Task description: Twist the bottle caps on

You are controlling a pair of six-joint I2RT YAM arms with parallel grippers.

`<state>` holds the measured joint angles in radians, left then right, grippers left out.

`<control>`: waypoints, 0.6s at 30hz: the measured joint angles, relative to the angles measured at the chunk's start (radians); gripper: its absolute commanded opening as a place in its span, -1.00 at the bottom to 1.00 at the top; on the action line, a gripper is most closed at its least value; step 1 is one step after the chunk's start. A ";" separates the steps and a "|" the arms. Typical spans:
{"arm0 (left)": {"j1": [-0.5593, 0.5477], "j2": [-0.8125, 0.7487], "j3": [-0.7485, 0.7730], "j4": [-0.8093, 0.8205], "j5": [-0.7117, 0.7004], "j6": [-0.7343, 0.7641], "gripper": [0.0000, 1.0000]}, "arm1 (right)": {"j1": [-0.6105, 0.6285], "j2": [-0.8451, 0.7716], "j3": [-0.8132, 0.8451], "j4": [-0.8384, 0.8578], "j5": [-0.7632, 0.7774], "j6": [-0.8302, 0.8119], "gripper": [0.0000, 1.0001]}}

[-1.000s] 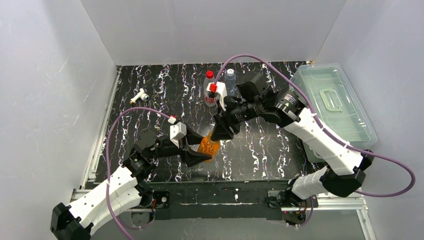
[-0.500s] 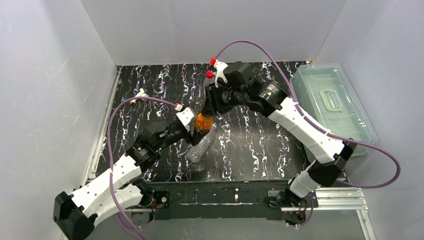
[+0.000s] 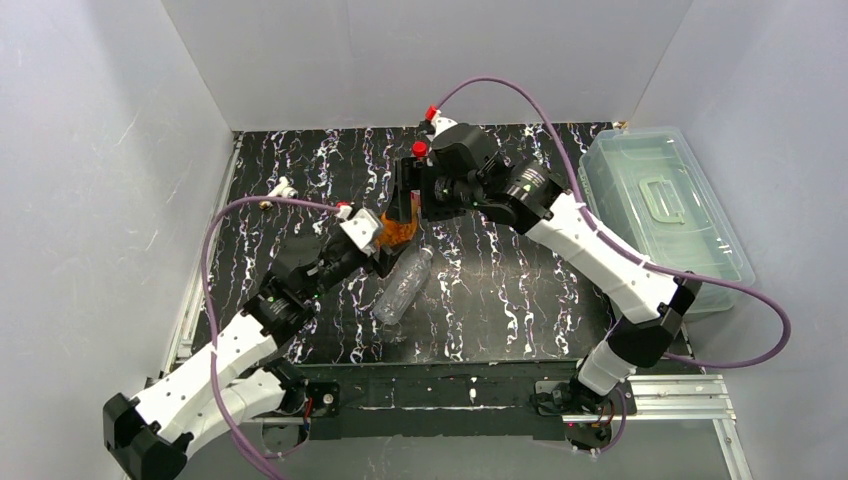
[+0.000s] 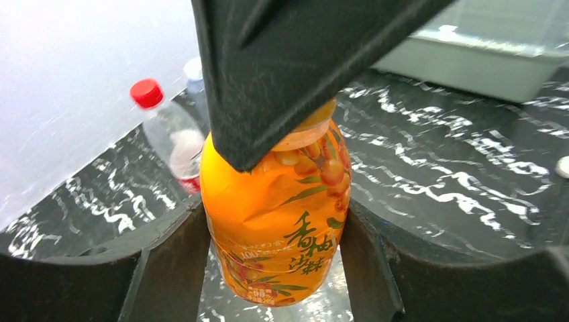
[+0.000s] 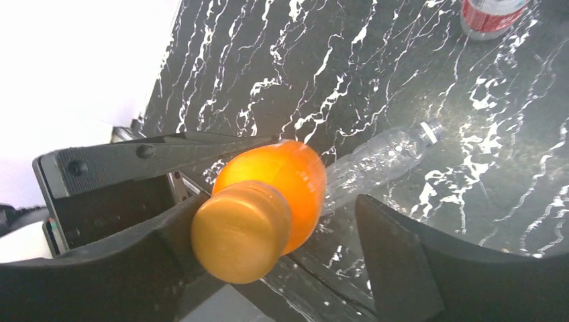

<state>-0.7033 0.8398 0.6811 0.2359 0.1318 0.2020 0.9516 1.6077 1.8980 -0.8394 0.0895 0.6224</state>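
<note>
Left gripper (image 4: 272, 275): clamped on the lower body of the orange bottle (image 4: 268, 208), a finger pressing each side. Judged to be bracing it against turning.
Right gripper (image 5: 282, 201): jaws parted, straddling the cap (image 5: 240, 231). One finger touches the cap's side and the other stands apart, so it has no grip on the cap yet.
Cap: seated on the orange bottle's neck, lower centre of the right wrist view. In the left wrist view it is mostly hidden behind a right finger. How far it is threaded: cannot tell.
Bottle attitude: tilted, neck toward the right gripper, centre of the overhead view, apparently off the table (image 3: 500, 290). Judged to present the cap squarely for twisting.
Clear bottle (image 3: 403, 285): lying on its side just below the held bottle in the overhead view. Whether capped: cannot tell.
Red-capped bottle (image 4: 171, 137): upright, upper left of the left wrist view.
Loose cap (image 4: 562, 166): pale, at the right edge of the left wrist view, well apart from both grippers.
</note>
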 measured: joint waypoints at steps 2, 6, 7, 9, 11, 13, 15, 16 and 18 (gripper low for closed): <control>0.001 -0.039 -0.005 0.003 0.048 -0.024 -1.00 | 0.011 -0.001 0.043 -0.034 0.010 -0.029 0.96; 0.011 -0.090 -0.035 -0.017 0.208 -0.082 -1.00 | 0.014 -0.064 0.065 -0.051 0.000 -0.121 0.97; 0.015 -0.097 -0.043 -0.030 0.255 -0.097 -1.00 | 0.013 -0.089 0.057 -0.051 -0.013 -0.144 0.97; 0.023 -0.098 -0.051 -0.050 0.338 -0.122 -1.00 | 0.009 -0.151 0.026 -0.049 -0.066 -0.202 0.96; 0.032 -0.094 -0.052 -0.070 0.427 -0.150 -1.00 | 0.008 -0.217 -0.010 -0.056 -0.145 -0.278 0.96; 0.040 -0.092 -0.052 -0.080 0.504 -0.177 -1.00 | 0.008 -0.264 -0.056 -0.051 -0.217 -0.344 0.86; 0.048 -0.087 -0.052 -0.084 0.581 -0.204 -1.00 | 0.008 -0.299 -0.112 -0.063 -0.290 -0.406 0.80; 0.051 -0.082 -0.052 -0.085 0.614 -0.217 -1.00 | 0.009 -0.305 -0.134 -0.070 -0.321 -0.430 0.75; 0.057 -0.069 -0.052 -0.088 0.672 -0.241 -1.00 | 0.009 -0.301 -0.163 -0.079 -0.369 -0.466 0.72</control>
<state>-0.6460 0.7712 0.6292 0.1478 0.8040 -0.0387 0.9607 1.3071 1.7355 -0.9184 -0.2798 0.1562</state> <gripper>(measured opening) 0.607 0.887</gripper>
